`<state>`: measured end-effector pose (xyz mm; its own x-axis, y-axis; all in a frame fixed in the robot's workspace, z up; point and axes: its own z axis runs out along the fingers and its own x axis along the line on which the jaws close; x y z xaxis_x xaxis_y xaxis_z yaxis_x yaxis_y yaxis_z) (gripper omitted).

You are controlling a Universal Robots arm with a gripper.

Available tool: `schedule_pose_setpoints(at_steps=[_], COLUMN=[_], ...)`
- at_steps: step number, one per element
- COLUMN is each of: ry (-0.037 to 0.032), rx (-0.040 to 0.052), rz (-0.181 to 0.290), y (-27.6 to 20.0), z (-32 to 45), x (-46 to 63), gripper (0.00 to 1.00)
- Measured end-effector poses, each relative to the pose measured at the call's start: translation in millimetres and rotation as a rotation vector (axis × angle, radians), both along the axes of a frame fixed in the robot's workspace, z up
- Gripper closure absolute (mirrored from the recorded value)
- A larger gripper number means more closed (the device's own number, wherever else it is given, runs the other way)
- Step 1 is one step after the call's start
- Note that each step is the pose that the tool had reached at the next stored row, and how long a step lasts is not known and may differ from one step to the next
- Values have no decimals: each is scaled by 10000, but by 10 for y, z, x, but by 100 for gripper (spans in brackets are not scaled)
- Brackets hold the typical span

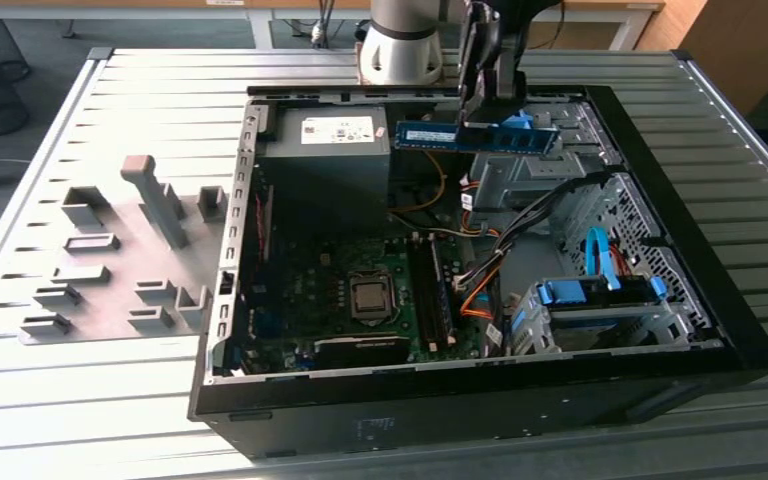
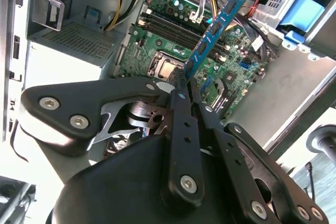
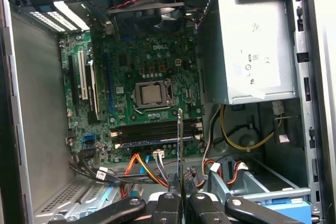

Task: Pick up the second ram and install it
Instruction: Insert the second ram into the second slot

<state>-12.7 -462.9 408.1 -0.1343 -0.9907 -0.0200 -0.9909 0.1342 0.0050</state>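
Observation:
The second ram (image 1: 475, 137) is a blue-green stick with black chips and a white label. It hangs level above the back of the open computer case (image 1: 744, 340), with my gripper (image 1: 488, 118) shut on its upper edge. The second wrist view shows the stick (image 2: 215, 27) running out from the gripper (image 2: 185, 85) over the motherboard (image 2: 168, 51). In the first wrist view it is seen edge-on (image 3: 180, 140) above the gripper (image 3: 181, 190), at right angles to the black memory slots (image 3: 152, 128). Those slots (image 1: 427, 290) lie well below it, beside the processor socket (image 1: 372, 297).
A grey plate with holder blocks (image 1: 117, 270) lies on the slatted table at the exterior view's left. Inside the case are the power supply (image 1: 324, 135), orange and black cables (image 1: 484, 280) and a drive cage with blue clips (image 1: 598, 300). One slot seems to hold a stick (image 3: 152, 143).

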Motion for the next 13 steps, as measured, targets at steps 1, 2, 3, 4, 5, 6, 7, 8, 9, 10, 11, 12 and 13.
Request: schedule_pose_setpoints(at_steps=[1,2,3,4,5,6,7,8,9,10,11,12,13], ry=[0,0,0,0,0,0,0,0,0,0,0,0,0], rx=[0,-1,0,1,0,0,0,0,0,-1,-1,-1,-1], rz=[-66,-146,-230,-328,-436,-559,-695,-835,-991,-1137,-1301,-1464,-1628], y=[0,0,0,0,0,0,0,0,0,0,0,0,0], z=[-1,-1,-2,-3,-3,-4,-5,-6,-7,-8,-9,-10,-12], x=[0,0,0,0,0,0,0,0,0,0,0,0,0], gripper=[86,86,86,86,86,86,86,86,86,86,86,86,86])
